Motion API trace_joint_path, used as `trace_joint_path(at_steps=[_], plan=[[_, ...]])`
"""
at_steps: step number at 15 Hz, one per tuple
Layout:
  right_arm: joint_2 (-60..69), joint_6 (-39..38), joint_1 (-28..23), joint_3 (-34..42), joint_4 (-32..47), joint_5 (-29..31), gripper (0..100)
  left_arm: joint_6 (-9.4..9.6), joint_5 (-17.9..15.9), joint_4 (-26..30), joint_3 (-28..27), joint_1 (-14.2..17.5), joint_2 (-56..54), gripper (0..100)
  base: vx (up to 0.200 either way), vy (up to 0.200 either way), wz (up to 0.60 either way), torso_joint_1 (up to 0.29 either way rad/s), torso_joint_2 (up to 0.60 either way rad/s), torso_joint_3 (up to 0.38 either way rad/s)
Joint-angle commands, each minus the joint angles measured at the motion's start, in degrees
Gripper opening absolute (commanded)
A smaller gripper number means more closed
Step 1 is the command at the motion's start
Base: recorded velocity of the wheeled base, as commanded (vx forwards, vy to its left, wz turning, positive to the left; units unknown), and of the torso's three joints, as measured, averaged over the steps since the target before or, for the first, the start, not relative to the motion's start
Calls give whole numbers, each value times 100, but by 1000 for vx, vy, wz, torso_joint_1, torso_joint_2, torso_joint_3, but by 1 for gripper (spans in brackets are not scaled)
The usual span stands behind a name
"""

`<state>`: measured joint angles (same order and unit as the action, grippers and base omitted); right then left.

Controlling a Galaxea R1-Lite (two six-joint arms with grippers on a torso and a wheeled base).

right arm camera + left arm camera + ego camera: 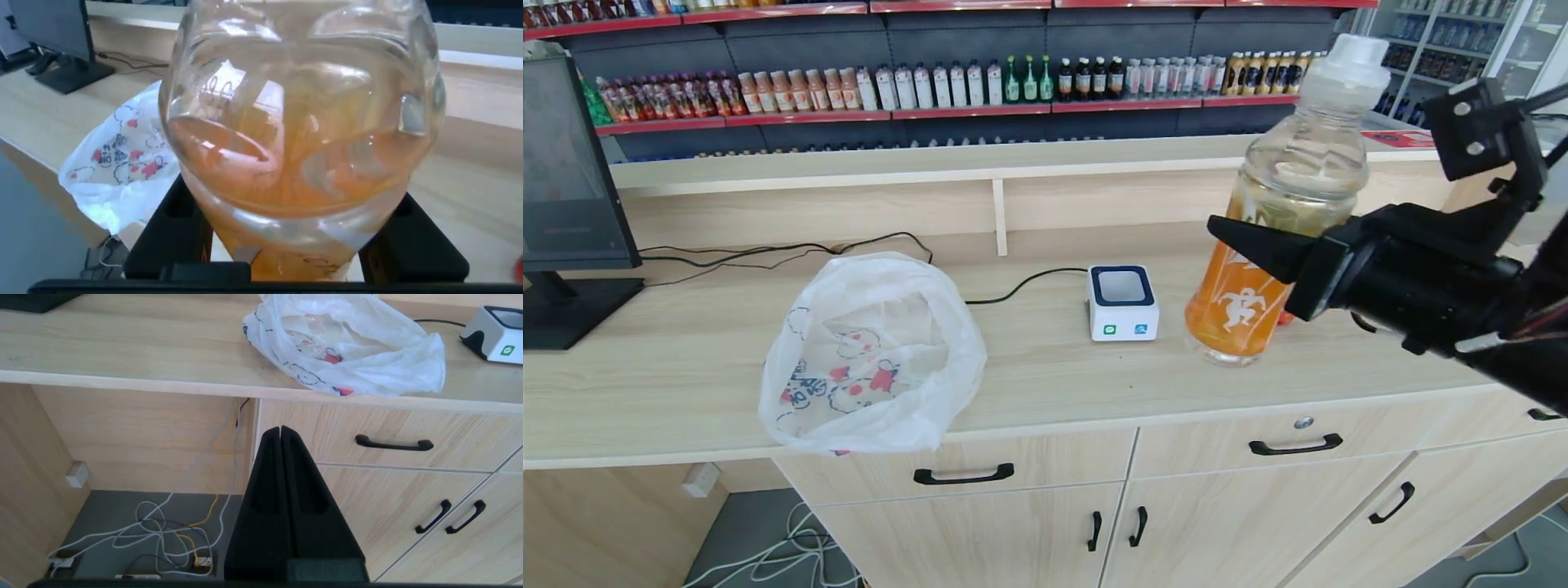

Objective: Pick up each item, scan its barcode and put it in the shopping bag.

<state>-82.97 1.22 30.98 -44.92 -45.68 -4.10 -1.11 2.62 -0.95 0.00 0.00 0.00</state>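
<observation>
One bottle [1298,171], tilted and clamped in the right gripper [1258,245], sits just right of the scanner [1123,302], bag [874,351] well apart farther left.

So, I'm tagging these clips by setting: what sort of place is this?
Most likely a small shop's checkout counter: bottled drinks line the shelves behind, and a barcode scanner and shopping bag sit on it.

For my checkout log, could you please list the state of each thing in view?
bottle: capped, tilted, clamped by right gripper
left gripper: shut, empty
shopping bag: mouth open, on the counter
scanner: upright, cable attached
drawers: closed
monitor: screen dark
</observation>
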Motion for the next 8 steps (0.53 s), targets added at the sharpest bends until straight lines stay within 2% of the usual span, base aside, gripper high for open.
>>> trace_joint_path(at_steps=[1, 3, 4, 8], plan=[[1336, 291, 93, 1108, 15, 374, 0, -3, 2, -2, 0, 0, 9, 0, 0, 0, 0, 0, 0, 0], [2083, 344, 93, 1829, 24, 612, 0, 23, -7, 25, 0, -9, 9, 0, 0, 0, 0, 0, 0, 0], [2232, 388, 93, 1943, 24, 612, 0, 85, -7, 34, 0, -9, 0, 0, 0, 0, 0, 0, 0, 0], [2452, 616, 75, 2313, 15, 629, 0, 67, -16, 7, 0, 0, 0, 0, 0, 0, 0, 0, 0, 0]])
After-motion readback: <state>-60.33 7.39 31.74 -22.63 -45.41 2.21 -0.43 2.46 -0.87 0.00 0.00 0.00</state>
